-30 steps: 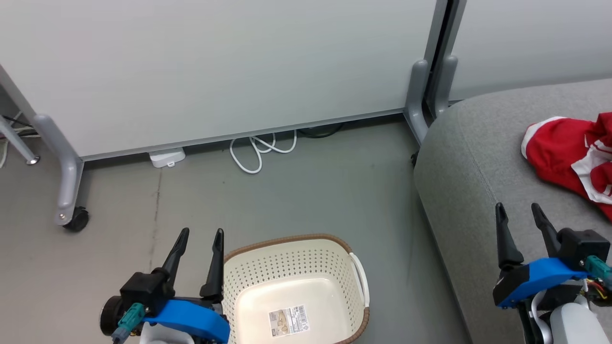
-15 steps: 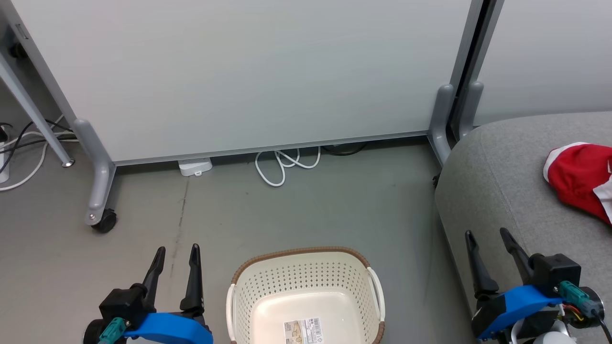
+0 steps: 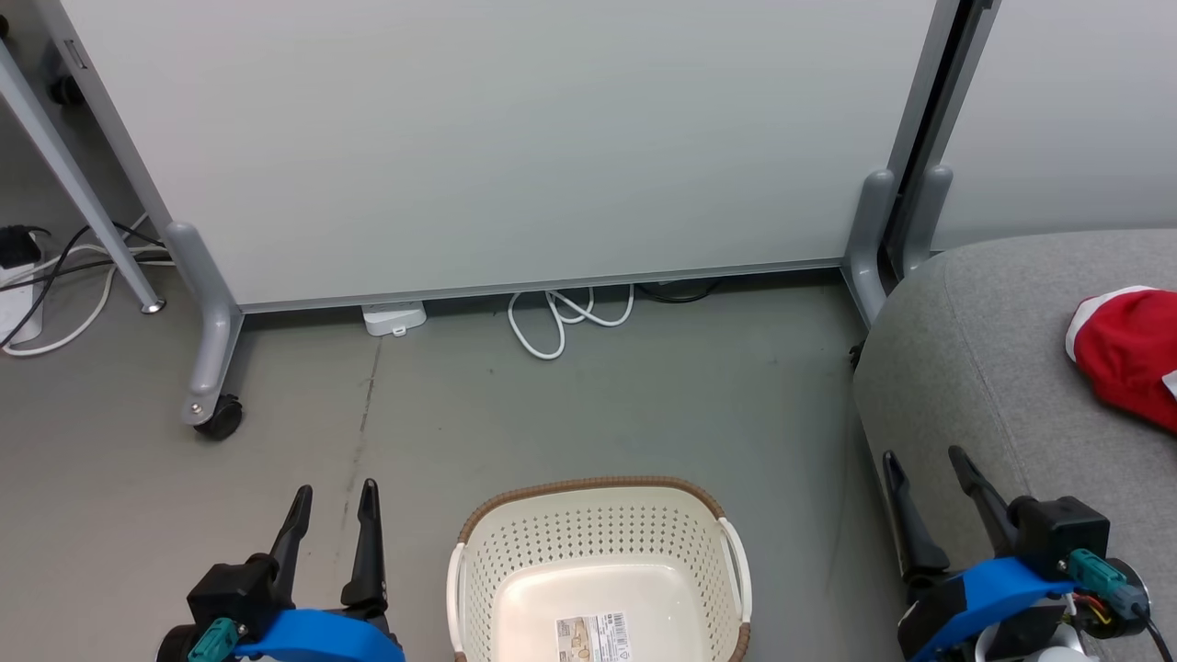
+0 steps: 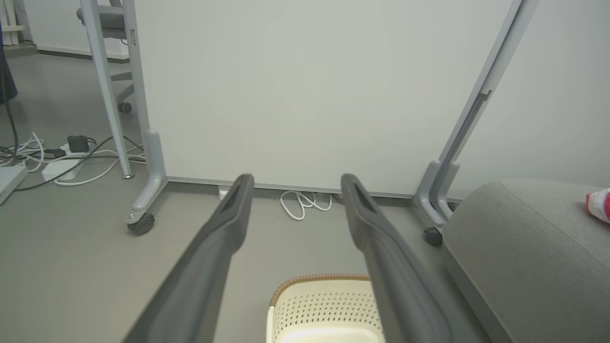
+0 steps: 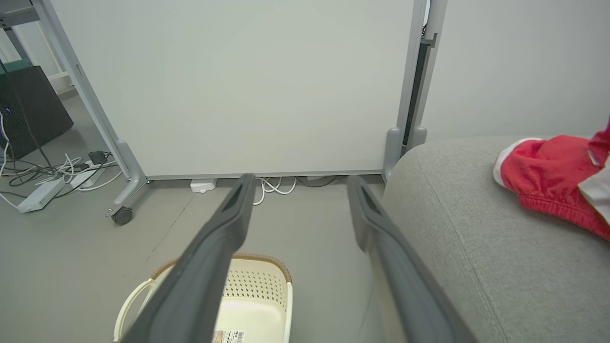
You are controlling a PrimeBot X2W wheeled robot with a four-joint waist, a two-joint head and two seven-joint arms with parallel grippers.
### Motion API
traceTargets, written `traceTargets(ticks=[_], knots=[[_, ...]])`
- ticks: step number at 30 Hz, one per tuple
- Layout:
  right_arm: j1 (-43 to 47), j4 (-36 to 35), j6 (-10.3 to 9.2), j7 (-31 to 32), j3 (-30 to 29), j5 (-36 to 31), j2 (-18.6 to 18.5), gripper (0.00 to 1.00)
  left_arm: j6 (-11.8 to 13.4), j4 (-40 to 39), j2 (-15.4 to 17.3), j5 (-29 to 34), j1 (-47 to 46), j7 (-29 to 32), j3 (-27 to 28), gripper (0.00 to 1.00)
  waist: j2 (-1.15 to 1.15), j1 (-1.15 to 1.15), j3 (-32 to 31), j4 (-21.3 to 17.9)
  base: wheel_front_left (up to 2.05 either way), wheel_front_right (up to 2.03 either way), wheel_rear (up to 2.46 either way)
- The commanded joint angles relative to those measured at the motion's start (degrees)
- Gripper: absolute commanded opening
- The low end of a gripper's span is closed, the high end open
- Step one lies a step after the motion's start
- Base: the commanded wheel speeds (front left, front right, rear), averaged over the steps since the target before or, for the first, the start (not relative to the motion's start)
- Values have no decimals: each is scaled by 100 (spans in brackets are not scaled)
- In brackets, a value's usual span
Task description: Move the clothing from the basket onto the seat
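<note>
Lying on the seat (image 3: 965,368) was the red clothing (image 3: 1126,354), well apart from the basket (image 3: 588,482) on the floor (image 3: 552,414) betw. left gripper (image 3: 337,489) and right gripper (image 3: 922,455), both w/ fingers spread, gripping nothing.

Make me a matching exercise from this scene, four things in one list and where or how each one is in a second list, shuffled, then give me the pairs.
Things:
1. basket
2. red garment
3. coiled white cable
4. left gripper

Place or state:
a. lying on the grey sofa
b. open, holding nothing
c. on the floor, only a label sticker seen inside
d. on the floor at the foot of the white panel

Pairs: 1-c, 2-a, 3-d, 4-b
</note>
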Motion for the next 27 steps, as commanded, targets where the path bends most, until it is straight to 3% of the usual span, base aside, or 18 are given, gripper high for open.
traceTargets(ticks=[1,17,18,27], knots=[[83,-17,1,-9,9,36,10,100,-16,-1,11,-2,37,-16,18,100,0,0,3,-5,0,0,0],[72,43,1,-40,184,195,11,100,-16,5,10,-15,17,-16,-6,100,0,0,55,-84,0,0,0],[23,44,0,-15,186,193,0,0,0,8,2,-29,3,1,-4,0,0,0,55,-85,0,0,0],[221,514,0,40,193,254,19,0,0,442,-76,-76,350,51,-6,0,0,2,58,-90,0,0,0]])
